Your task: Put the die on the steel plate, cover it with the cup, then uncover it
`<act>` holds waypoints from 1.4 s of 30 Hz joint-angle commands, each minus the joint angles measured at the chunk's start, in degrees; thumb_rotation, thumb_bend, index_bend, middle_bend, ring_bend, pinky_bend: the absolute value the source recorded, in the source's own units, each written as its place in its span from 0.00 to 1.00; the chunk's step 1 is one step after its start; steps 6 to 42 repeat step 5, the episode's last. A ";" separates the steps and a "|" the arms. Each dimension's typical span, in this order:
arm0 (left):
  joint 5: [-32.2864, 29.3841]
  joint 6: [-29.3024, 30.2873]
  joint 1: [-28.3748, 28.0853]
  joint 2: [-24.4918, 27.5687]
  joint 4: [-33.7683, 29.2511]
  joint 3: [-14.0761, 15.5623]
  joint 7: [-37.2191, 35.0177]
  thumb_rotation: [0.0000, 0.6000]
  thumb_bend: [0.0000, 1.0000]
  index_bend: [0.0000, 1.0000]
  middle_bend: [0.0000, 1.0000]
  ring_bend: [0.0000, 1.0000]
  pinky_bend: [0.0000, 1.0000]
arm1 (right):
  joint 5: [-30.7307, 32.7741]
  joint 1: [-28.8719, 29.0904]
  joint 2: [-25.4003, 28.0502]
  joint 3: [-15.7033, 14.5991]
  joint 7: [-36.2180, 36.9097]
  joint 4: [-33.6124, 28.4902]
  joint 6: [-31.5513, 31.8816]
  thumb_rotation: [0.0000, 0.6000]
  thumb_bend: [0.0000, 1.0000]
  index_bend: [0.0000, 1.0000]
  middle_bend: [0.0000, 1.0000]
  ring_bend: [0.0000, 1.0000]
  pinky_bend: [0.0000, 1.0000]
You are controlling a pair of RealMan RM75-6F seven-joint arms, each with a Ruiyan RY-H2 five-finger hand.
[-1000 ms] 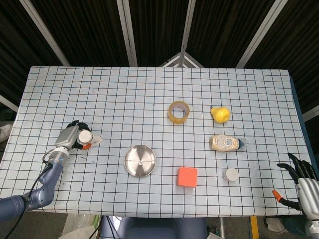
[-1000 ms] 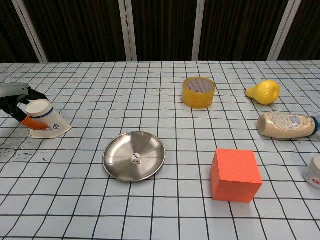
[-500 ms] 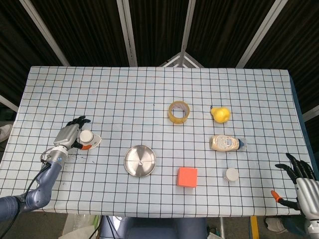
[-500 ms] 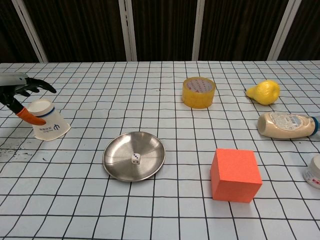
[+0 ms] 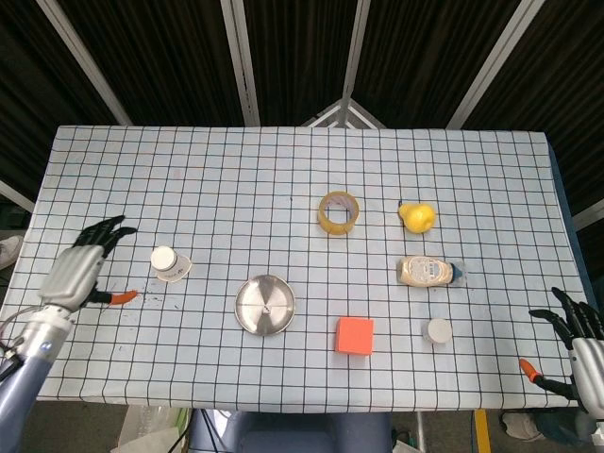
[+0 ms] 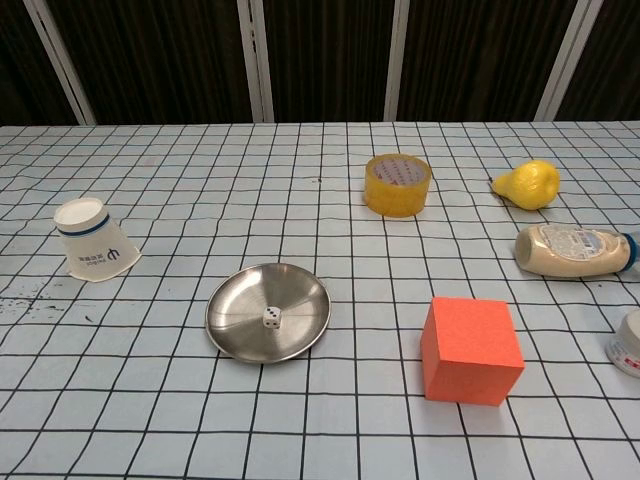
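Your fingers are spread apart on both hands, holding nothing: the left hand (image 5: 77, 274) has let go of the cup (image 6: 94, 240) and pulled away to its left, leaving it upside down, left of the steel plate (image 6: 235, 325). The right hand (image 5: 587, 351) is waiting far right of the plate. Only the chest view is showing you the one die (image 6: 271, 317), lying on the plate; only the head view is showing your hands. One cup, one plate, one die.

left robot hand (image 5: 78, 271) fingers spread, right robot hand (image 5: 584, 342) fingers spread
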 commanded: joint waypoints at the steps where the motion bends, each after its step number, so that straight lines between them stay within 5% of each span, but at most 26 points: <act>1: 15.60 18.04 14.84 0.79 0.37 8.44 2.28 1.00 0.28 0.19 0.03 0.00 0.00 | -0.53 -0.56 -0.03 0.39 -1.03 0.27 1.63 1.00 0.23 0.29 0.05 0.09 0.00; 5: 16.81 24.31 19.47 -2.74 4.04 9.44 2.28 1.00 0.29 0.19 0.01 0.00 0.00 | -0.86 -0.99 -0.18 0.59 -2.26 0.20 2.86 1.00 0.23 0.28 0.05 0.09 0.00; 42: 16.81 24.31 19.47 -2.74 4.04 9.44 2.28 1.00 0.29 0.19 0.01 0.00 0.00 | -0.86 -0.99 -0.18 0.59 -2.26 0.20 2.86 1.00 0.23 0.28 0.05 0.09 0.00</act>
